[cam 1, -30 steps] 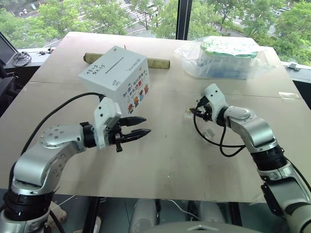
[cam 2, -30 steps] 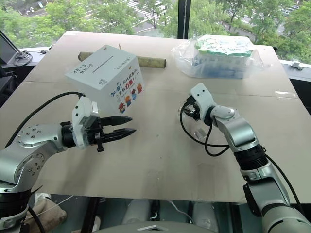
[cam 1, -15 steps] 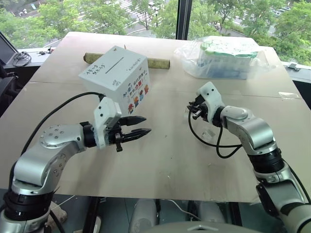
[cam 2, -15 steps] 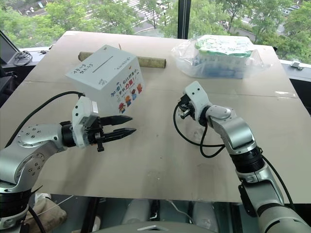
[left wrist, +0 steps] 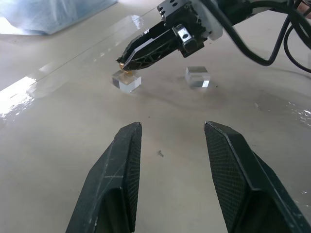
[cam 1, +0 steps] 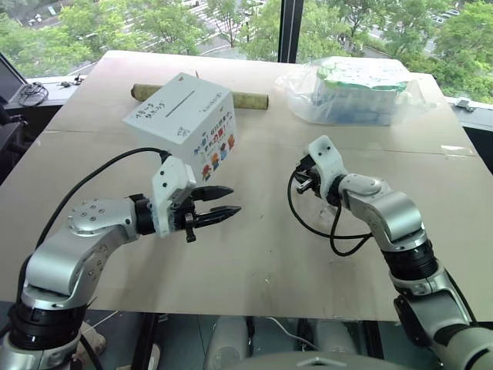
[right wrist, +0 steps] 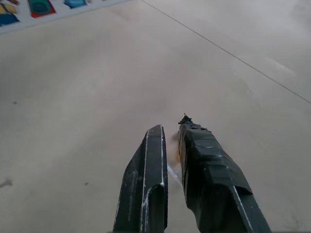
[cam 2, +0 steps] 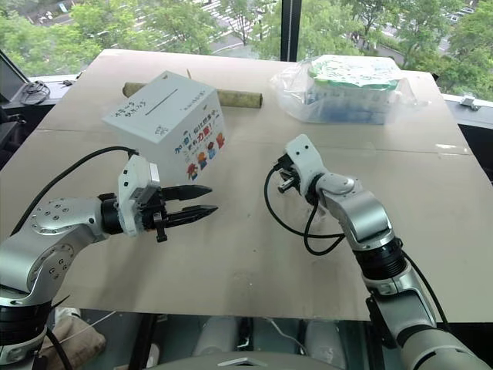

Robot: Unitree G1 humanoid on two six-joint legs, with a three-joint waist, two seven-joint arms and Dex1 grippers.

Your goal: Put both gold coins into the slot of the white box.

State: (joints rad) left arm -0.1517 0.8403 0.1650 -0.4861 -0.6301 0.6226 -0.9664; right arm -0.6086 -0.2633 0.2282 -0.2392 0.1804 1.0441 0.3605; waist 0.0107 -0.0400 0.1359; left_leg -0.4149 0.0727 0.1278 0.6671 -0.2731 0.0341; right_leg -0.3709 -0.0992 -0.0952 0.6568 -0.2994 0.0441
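Observation:
The white box (cam 1: 181, 123) stands tilted at the back left of the table, its slot (cam 1: 181, 102) on the upper face. My left gripper (cam 1: 227, 200) hovers in front of the box, open and empty, pointing right. To its right, my right gripper (cam 1: 302, 181) is shut on a gold coin (left wrist: 124, 70). The coin is a small gold speck at the fingertips, just above a clear holder (left wrist: 127, 81). It also shows as a gold blur (right wrist: 172, 148) between the right fingers. The other gold coin is out of view.
A second clear holder (left wrist: 197, 76) sits beside the first. A clear plastic bag of green-white packs (cam 1: 358, 92) lies at the back right. A brown tube (cam 1: 250, 100) lies behind the box. Bare table (cam 1: 254, 254) stretches between the arms and the front edge.
My right gripper has closed and has drifted left, toward the left gripper. The left arm and the box have stayed put.

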